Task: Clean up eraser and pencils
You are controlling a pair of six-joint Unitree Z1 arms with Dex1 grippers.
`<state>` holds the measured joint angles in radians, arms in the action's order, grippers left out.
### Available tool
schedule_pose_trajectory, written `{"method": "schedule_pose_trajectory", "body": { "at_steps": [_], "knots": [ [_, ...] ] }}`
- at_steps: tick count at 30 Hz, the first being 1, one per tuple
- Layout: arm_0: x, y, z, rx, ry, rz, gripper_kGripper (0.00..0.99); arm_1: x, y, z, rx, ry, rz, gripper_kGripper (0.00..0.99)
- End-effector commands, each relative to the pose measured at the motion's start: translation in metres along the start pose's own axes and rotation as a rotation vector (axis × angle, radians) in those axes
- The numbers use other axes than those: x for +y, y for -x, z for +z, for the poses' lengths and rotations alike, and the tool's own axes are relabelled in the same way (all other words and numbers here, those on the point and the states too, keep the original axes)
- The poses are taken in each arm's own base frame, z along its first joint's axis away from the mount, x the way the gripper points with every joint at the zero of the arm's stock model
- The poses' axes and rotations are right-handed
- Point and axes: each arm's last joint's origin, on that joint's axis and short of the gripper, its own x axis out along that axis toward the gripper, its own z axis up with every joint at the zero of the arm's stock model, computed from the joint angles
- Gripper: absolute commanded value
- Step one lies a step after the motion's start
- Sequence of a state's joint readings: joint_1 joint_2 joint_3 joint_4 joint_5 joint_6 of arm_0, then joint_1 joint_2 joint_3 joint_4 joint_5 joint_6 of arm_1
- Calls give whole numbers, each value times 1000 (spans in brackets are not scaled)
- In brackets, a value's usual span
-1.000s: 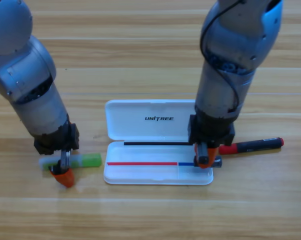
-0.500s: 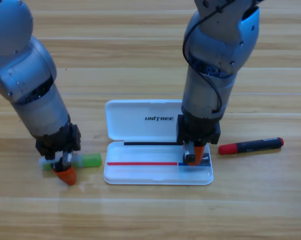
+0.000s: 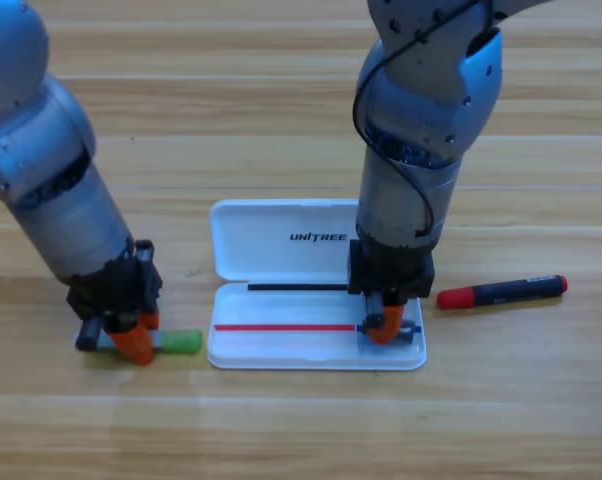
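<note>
Table [image 3: 281,430]: wooden planks fill the whole view.
Right arm [image 3: 421,110]: grey, enters from 12 o'clock and reaches down over the case's right end.
Left arm [image 3: 41,180]: grey, enters from 10 o'clock and slants down to the table at 8 o'clock.
Case [image 3: 281,350]: white, open, lid lying flat toward 12 o'clock, tray toward 6 o'clock, at the centre of the view.
Red-capped pencil [image 3: 501,291]: red cap, black barrel, lying flat on the table at 3 o'clock of the case, just beside its right edge, apart from both grippers.
Green pencil [image 3: 181,341]: pale body with bright green cap, lying flat at 9 o'clock of the case, cap end near the tray's left edge.
Left gripper [image 3: 131,340]: orange jaws closing around the green pencil's body from either side as it lies on the table.
Right gripper [image 3: 385,326]: pointing straight down inside the tray's right end; whether the jaws are spread cannot be told.
Eraser [image 3: 409,332]: dark block in the tray's right end, mostly hidden beneath the right gripper.
</note>
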<state>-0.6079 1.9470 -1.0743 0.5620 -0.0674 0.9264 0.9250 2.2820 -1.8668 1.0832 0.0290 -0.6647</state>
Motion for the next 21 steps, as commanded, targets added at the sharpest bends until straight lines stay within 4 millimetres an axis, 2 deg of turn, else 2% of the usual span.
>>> {"method": "schedule_pose_trajectory", "body": {
  "at_steps": [1,4,7,10,13,16,21],
  "knots": [
    [12,-34,-23,47,29,-85,0,13,-12,5,67,31,13,808],
    [12,-32,-23,44,32,-80,0,17,11,0,51,31,-4,853],
    [11,-29,-23,41,36,-72,0,26,45,-10,26,32,-17,877],
    [11,-26,-23,41,37,-69,0,39,77,-25,4,43,-23,890],
    [10,-18,-23,31,36,-57,0,48,93,-44,-7,66,-27,890],
    [9,-8,-22,14,32,-52,0,44,90,-66,29,81,-7,888],
    [12,11,-16,-20,23,-70,0,19,62,-97,78,74,25,888]
  ]
}}
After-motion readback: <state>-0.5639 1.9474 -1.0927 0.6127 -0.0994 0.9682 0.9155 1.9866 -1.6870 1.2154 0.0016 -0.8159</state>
